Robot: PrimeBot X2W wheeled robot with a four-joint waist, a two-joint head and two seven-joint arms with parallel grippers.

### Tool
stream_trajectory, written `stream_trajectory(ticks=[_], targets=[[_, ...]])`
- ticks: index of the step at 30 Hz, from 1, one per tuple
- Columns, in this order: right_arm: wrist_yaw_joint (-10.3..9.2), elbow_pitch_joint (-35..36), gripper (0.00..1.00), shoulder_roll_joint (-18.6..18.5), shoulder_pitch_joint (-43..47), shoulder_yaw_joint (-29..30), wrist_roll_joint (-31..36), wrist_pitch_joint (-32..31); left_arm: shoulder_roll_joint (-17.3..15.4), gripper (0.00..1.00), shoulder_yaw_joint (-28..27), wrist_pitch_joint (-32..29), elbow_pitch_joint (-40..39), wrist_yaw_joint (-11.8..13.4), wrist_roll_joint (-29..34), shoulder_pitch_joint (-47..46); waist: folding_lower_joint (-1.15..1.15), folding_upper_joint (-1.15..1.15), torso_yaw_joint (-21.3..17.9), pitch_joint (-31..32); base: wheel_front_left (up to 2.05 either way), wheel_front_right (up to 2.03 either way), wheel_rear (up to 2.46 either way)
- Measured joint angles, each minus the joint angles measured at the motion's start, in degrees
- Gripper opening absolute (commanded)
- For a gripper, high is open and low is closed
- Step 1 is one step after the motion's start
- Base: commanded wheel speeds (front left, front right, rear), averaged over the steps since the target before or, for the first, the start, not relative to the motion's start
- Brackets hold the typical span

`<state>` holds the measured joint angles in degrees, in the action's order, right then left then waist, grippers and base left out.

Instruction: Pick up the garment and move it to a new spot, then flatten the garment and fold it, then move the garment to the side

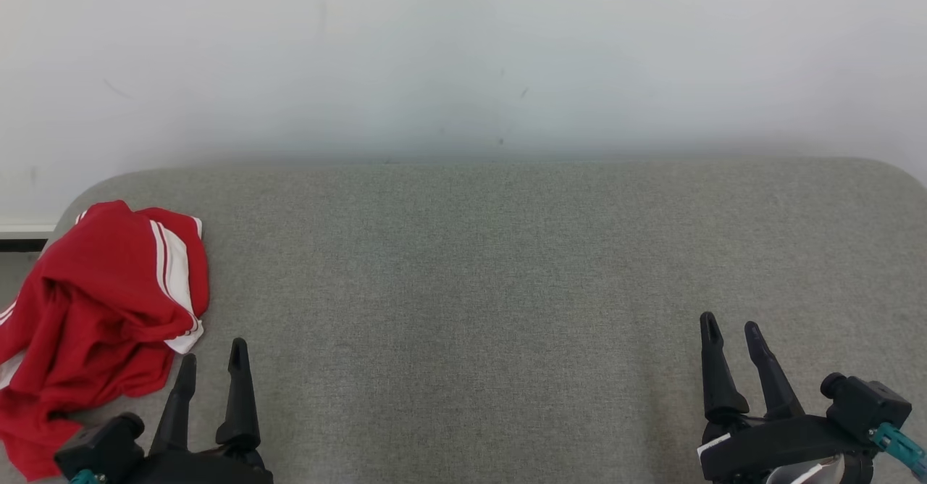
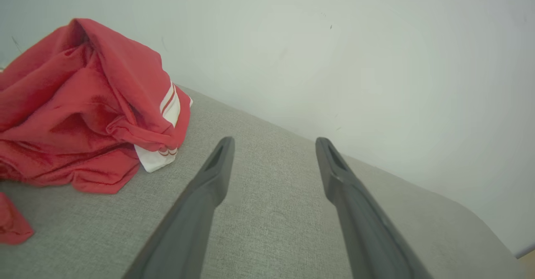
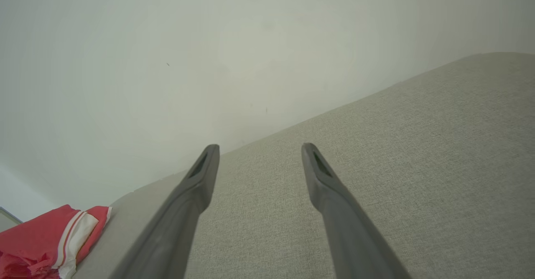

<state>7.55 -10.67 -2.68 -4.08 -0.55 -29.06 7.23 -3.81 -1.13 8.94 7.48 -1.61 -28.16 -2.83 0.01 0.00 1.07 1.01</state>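
- Two pincers sit at the near edge of the head view, the left pincer (image 1: pixel 214 351) and the right pincer (image 1: pixel 730 322). Both have their fingers spread wide with nothing between them.
- Your left pincer is by far the nearer one. The red garment (image 1: pixel 101 303) lies just beside it, to its left and a little ahead, and appears clear of the fingers.
- The garment is a crumpled heap at the left end of the grey worktop (image 1: pixel 463 266). Its long axis runs roughly near to far, and its white-striped band (image 1: pixel 174 266) is on the side facing the left pincer.
- Your right pincer stands well apart from the heap, across the middle of the worktop.
- As I judge it, the pick-up has not begun. You would swing the left pincer leftward onto the heap, while the right would have to cross far over to help.
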Motion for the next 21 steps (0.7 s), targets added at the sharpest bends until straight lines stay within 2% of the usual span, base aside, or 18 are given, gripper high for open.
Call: stream_trajectory(ticks=[21], targets=[[0.0,2.7,1.0,-0.1,1.7,2.2,11.4,-1.3,-1.5,1.0,1.3,2.7,0.9,-0.7,9.8,0.5,0.0,0.0,0.5,0.5,0.0,0.0,0.0]])
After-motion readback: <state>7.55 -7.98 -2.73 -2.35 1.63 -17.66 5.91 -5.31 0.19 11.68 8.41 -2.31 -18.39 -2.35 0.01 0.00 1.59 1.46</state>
